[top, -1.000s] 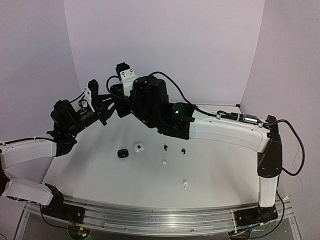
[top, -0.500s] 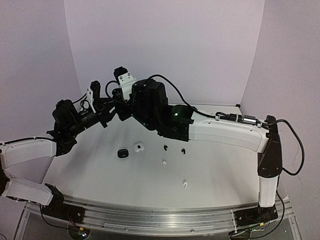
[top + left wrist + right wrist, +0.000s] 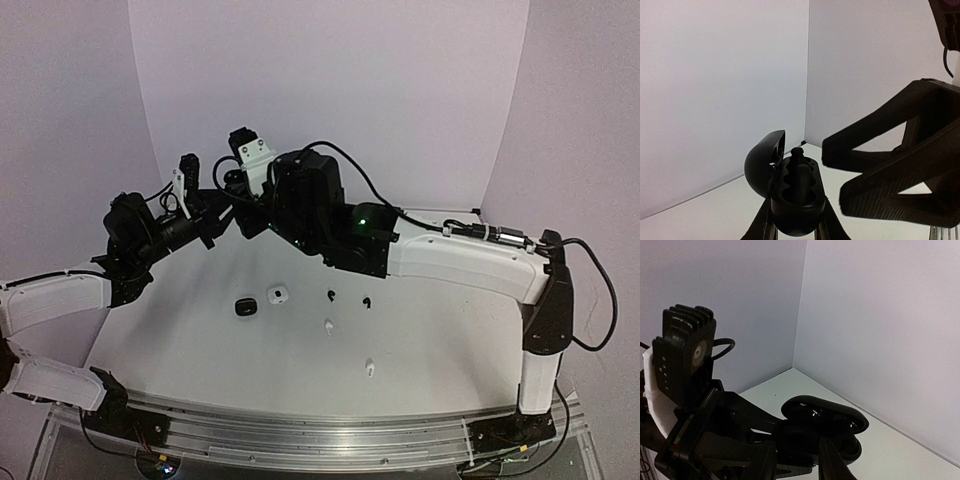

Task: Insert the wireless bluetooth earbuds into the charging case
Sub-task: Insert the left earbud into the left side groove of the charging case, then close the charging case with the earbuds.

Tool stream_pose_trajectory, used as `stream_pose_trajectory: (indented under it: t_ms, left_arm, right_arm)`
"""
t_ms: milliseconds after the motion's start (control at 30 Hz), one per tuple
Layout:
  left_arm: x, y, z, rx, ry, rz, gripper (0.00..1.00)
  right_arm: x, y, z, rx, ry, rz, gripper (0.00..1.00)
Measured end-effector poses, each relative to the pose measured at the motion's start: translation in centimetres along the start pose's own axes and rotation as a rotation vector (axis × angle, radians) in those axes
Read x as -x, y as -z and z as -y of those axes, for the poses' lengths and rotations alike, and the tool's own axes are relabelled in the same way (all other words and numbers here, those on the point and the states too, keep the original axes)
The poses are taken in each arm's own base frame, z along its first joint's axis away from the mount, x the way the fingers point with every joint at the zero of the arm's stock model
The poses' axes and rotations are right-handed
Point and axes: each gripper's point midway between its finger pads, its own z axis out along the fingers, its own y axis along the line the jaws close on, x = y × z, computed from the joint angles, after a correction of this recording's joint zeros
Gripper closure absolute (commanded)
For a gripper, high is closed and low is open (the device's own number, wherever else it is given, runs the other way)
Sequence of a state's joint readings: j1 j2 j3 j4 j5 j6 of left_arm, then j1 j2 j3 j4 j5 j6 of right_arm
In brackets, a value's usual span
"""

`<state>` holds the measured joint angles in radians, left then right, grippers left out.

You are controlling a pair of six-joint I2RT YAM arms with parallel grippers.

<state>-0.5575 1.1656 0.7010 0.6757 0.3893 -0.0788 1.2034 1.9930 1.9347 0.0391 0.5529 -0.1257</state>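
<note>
While the left gripper [image 3: 795, 227] is raised above the desk [image 3: 450, 340] at the far left, it clamps the lower body of a black charging case [image 3: 796, 202], one finger on each side. The case lid [image 3: 764, 162] is hinged open to the left in the left wrist view. A black earbud [image 3: 799, 167] stands in a slot of that case, its head poking above the rim (fully seated or not, cannot tell).

Just right of the case is the right gripper [image 3: 834, 175], pointing at it. Its jaws are partly apart with a narrow gap and nothing between them. The fingertips are close to the case, but contact cannot be told. In the right wrist view the same case sits just beyond that gripper's fingers, with the left wrist camera [image 3: 685, 355] off to the left.

Down on the desk, left to right in the top view:
- A second black case [image 3: 245, 307] (open or closed, too small to tell).
- A white case [image 3: 278, 293] just beside it.
- A loose white earbud [image 3: 328, 325].
- A loose black earbud [image 3: 331, 294] just behind that one.
- A second loose black earbud [image 3: 367, 301] near it.
- A second loose white earbud [image 3: 370, 368], nearer the arm bases and apart from the others.
</note>
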Motion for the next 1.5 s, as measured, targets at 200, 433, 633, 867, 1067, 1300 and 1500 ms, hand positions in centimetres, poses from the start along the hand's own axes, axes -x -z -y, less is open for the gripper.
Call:
stream_pose_trajectory:
  t_ms: [200, 433, 633, 867, 1067, 1300, 1500]
  left_arm:
    - [-0.5, -0.1, -0.1, 0.002, 0.013, -0.026, 1.0]
    - [-1.1, 0.0, 1.1, -0.069, -0.006, -0.052, 1.0]
    - [-2.0, 0.3, 3.3, -0.204, -0.067, -0.09, 1.0]
    - [-2.4, 0.7, 5.6, -0.36, -0.099, -0.115, 1.0]
    - [-2.2, 0.7, 6.6, -0.444, -0.13, -0.111, 1.0]
    - [-2.4, 0.8, 6.8, -0.459, -0.123, -0.117, 1.0]
    - [-2.6, 0.7, 6.6, -0.444, -0.105, -0.134, 1.0]
  right_arm:
    - [2.5, 1.4, 0.7, 0.009, -0.024, 0.04, 0.61]
    - [4.7, 2.5, 2.3, -0.001, -0.069, 0.074, 0.74]
    - [4.4, 1.7, 6.8, 0.015, -0.201, 0.036, 0.87]
    - [1.4, 1.0, 9.3, 0.072, -0.238, -0.114, 0.93]
    - [-0.5, 1.7, 5.9, 0.229, -0.236, -0.203, 0.96]
    - [-4.2, 2.2, 3.6, 0.336, -0.234, -0.306, 0.99]
    - [-6.3, 2.6, 3.3, 0.358, -0.239, -0.361, 0.97]
